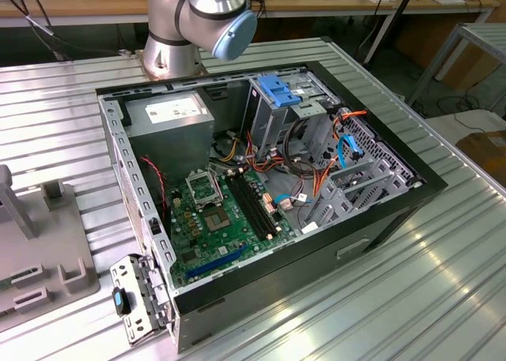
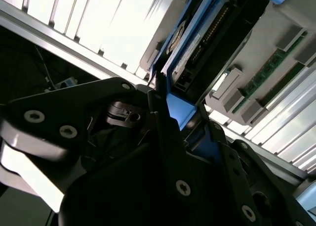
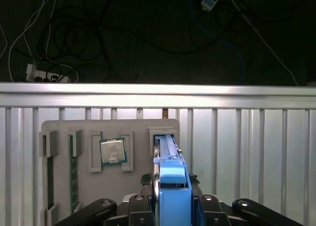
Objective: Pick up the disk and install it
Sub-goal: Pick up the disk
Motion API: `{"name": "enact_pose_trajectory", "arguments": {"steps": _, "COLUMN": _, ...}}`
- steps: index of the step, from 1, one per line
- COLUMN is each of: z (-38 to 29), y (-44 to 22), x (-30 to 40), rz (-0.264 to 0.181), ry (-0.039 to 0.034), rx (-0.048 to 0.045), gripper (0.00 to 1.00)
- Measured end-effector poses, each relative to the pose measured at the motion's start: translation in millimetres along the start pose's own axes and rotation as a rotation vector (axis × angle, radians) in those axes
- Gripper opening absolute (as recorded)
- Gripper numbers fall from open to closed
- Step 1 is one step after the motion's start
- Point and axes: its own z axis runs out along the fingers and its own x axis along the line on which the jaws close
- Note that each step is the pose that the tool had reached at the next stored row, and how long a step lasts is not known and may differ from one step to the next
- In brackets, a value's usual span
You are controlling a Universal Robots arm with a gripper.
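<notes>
Surface: ribbed aluminium bench top (image 1: 443, 298) carries everything. Wooden benches (image 1: 79, 5) stand behind it, and in the first wrist view loose cables (image 3: 74, 33) lie on a dark floor past the table edge.
Tray: grey fixture tray (image 1: 47, 242), at the exterior view's left, near the case.
Tray contents: in the first wrist view we note memory sticks (image 3: 73, 171), a processor (image 3: 113, 151), then the disk (image 3: 173, 194) at its slot.
Arm base: (image 1: 186, 29), behind the case.
Case: open computer case (image 1: 316, 258) mid-table with its motherboard (image 1: 213, 211) exposed. The tall cage (image 1: 273, 124) with its light-blue latch plate (image 1: 277, 88) sits toward the exterior view's right.
Disk: stands on edge at the tray, blue rail uppermost, well apart from the cage.
Gripper: the gripper (image 3: 169, 180) straddles the disk's near end, jaws drawn narrow against its two flat sides, holding it.
Relation: the disk's long axis runs straight away from the jaws along the slot. We judge the grip to be across the thin dimension.
Progress: we judge the pick to be in hand. Whether the disk has cleared the slot we cannot tell. It is not installed.
</notes>
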Motion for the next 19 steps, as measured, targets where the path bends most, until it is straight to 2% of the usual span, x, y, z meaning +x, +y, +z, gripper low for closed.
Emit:
{"name": "enact_pose_trajectory", "arguments": {"steps": 2, "z": -5.2, "y": 0.1, "x": -0.4, "rz": 0.000, "ry": 0.0000, "rx": 0.0000, "gripper": 0.37}}
{"name": "enact_pose_trajectory", "arguments": {"steps": 4, "z": -17.5, "y": 0.3, "x": -1.2, "rz": 0.000, "ry": 0.0000, "rx": 0.0000, "gripper": 0.37}}
{"name": "enact_pose_trajectory", "arguments": {"steps": 6, "z": -24.2, "y": 0.4, "x": -1.6, "rz": 0.000, "ry": 0.0000, "rx": -0.0001, "gripper": 0.37}}
{"name": "enact_pose_trajectory", "arguments": {"steps": 7, "z": -29.3, "y": 0.5, "x": -2.0, "rz": 0.000, "ry": 0.0000, "rx": -0.0001, "gripper": 0.37}}
{"name": "enact_pose_trajectory", "arguments": {"steps": 9, "z": -44.9, "y": 0.8, "x": -3.1, "rz": 0.000, "ry": 0.0000, "rx": 0.0000, "gripper": 0.37}}
{"name": "enact_pose_trajectory", "arguments": {"steps": 10, "z": -49.6, "y": 0.9, "x": -3.4, "rz": 0.000, "ry": 0.0000, "rx": 0.0000, "gripper": 0.37}}
{"name": "enact_pose_trajectory", "arguments": {"steps": 15, "z": -66.0, "y": 1.2, "x": -4.5, "rz": 0.000, "ry": 0.0000, "rx": -0.0001, "gripper": 0.37}}
{"name": "enact_pose_trajectory", "arguments": {"steps": 16, "z": -72.1, "y": 1.2, "x": -4.9, "rz": 0.000, "ry": 0.0000, "rx": 0.0001, "gripper": 0.37}}
{"name": "enact_pose_trajectory", "arguments": {"steps": 17, "z": -82.2, "y": 1.4, "x": -5.6, "rz": 0.000, "ry": 0.0000, "rx": 0.0000, "gripper": 0.37}}
{"name": "enact_pose_trajectory", "arguments": {"steps": 19, "z": -89.2, "y": 1.6, "x": -6.1, "rz": 0.000, "ry": 0.0000, "rx": 0.0000, "gripper": 0.37}}
